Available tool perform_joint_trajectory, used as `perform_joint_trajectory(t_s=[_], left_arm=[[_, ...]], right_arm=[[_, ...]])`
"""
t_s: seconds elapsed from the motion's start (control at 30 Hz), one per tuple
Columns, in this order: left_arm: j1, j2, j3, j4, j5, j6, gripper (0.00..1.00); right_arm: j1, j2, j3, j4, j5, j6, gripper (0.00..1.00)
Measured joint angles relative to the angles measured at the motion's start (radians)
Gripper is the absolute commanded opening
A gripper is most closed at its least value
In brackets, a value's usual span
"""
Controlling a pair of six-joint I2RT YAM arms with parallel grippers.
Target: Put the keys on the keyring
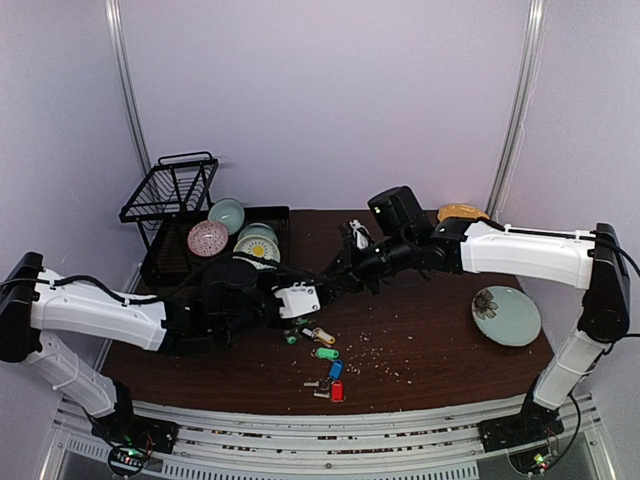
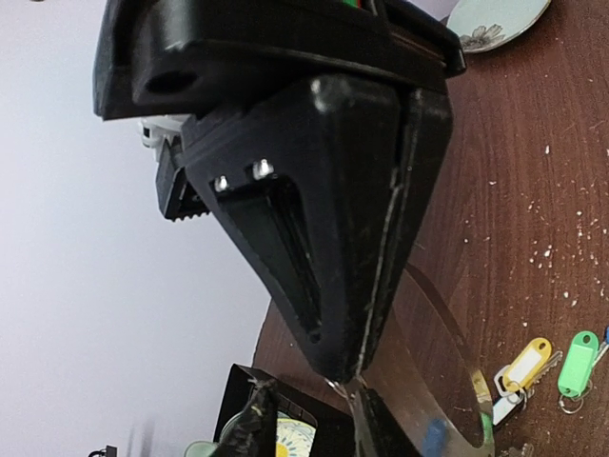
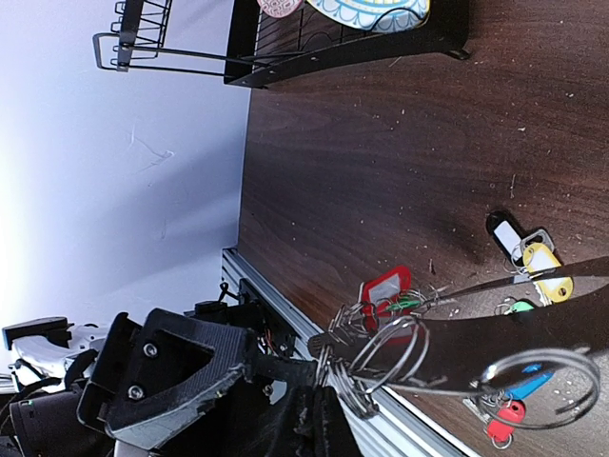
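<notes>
Right pincer (image 3: 328, 381) clamped on keyring (image 3: 457, 347), left pincer (image 2: 357, 367) (state unclear) touching it, keys (image 1: 325, 365) nearer

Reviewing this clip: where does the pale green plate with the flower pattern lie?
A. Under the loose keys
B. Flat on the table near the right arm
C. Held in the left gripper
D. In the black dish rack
B: the pale green plate lies flat on the brown table, beside the right arm.

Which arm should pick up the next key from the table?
Left. The right gripper is shut on the keyring, so it is busy. The left gripper sits just above the loose keys, though whether its jaws are free is unclear.
</notes>
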Motion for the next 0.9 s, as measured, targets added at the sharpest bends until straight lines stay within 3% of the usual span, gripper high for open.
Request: perform_joint_trajectory(t_s=[0.07,0.2,0.37,0.6,0.9], left_arm=[[0.002,-0.003,0.0,-0.002,0.011,-0.01,0.39],[0.023,-0.035,0.0,-0.031,0.105,-0.067,0.34],[0.027,-0.063,-0.007,-0.004,0.134,-0.097,0.48],[0.027,-0.061,-0.026,0.025,0.159,-0.111,0.32],[0.027,-0.013,-0.013,0.085,0.07,-0.099,0.25]], right_arm=[[0.0,0.0,0.0,-0.004,0.001,-0.005,0.0],[-0.003,-0.006,-0.001,0.002,-0.001,-0.004,0.0],[-0.003,-0.045,-0.004,0.032,-0.002,0.0,0.0],[-0.003,-0.054,-0.004,0.053,-0.002,-0.001,0.0],[0.002,-0.054,-0.004,0.055,-0.002,-0.005,0.0]])
